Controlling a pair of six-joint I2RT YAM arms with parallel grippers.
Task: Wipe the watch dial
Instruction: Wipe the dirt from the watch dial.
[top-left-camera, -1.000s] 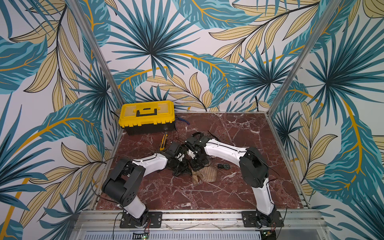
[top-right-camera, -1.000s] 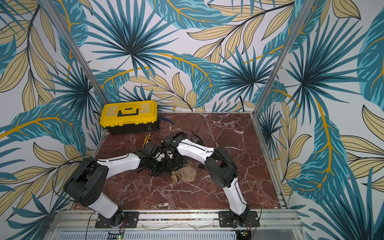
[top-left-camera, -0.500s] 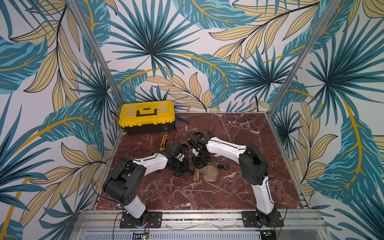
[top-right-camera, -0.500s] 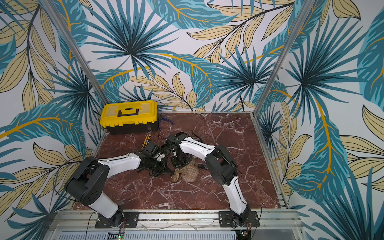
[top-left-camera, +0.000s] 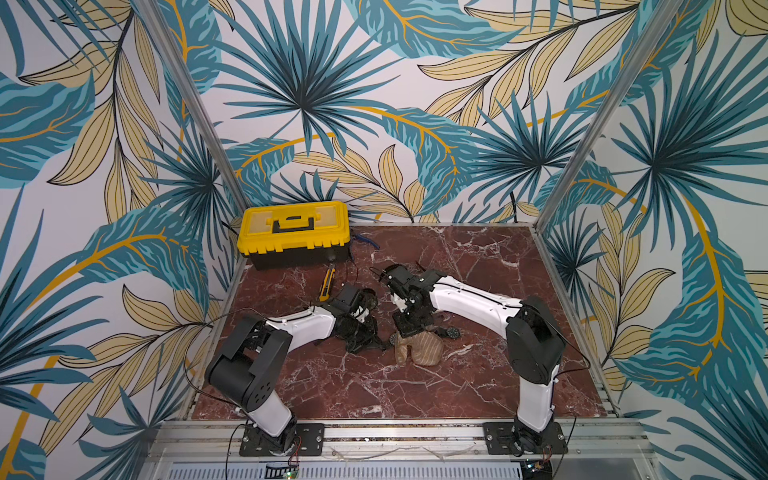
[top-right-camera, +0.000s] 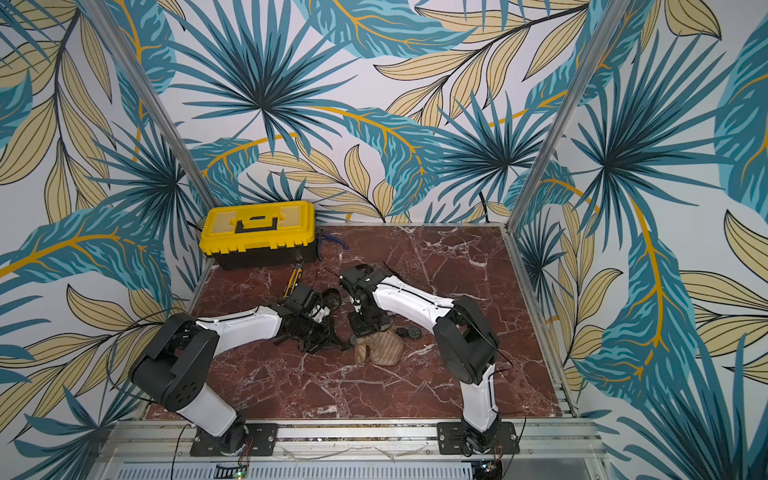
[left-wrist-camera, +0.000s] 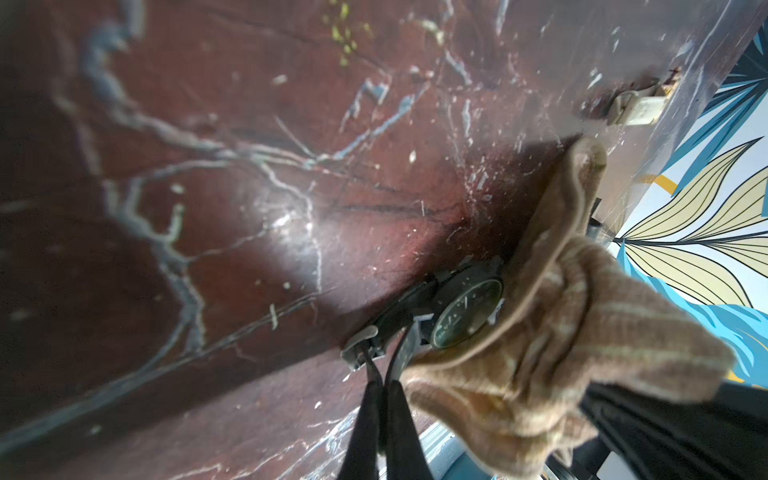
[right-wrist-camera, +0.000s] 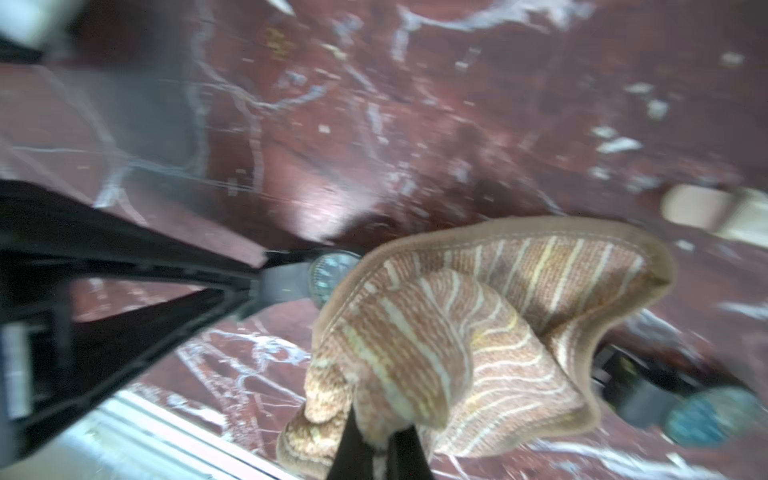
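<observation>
- left gripper (left-wrist-camera: 382, 382) shut tight on the strap (left-wrist-camera: 405, 305) of the watch (left-wrist-camera: 440, 320), which lies on the table (top-left-camera: 415, 395) mid-scene between the two arms; thin pinch, a hard rub could pull the strap free or spin the watch.
- right gripper (right-wrist-camera: 376, 432) clamped on a bunched striped cloth (right-wrist-camera: 478, 332); it covers only one edge of the dial (left-wrist-camera: 467, 313), so loose folds may skim past the glass or snag the case.
- around: yellow toolbox (top-left-camera: 293, 232) at the back, utility knife (top-left-camera: 328, 284) near the left arm, both well apart from the watch.
- small round dark item (top-left-camera: 453, 332) just beside the striped cloth, could get swept; nothing blocks the dial.
</observation>
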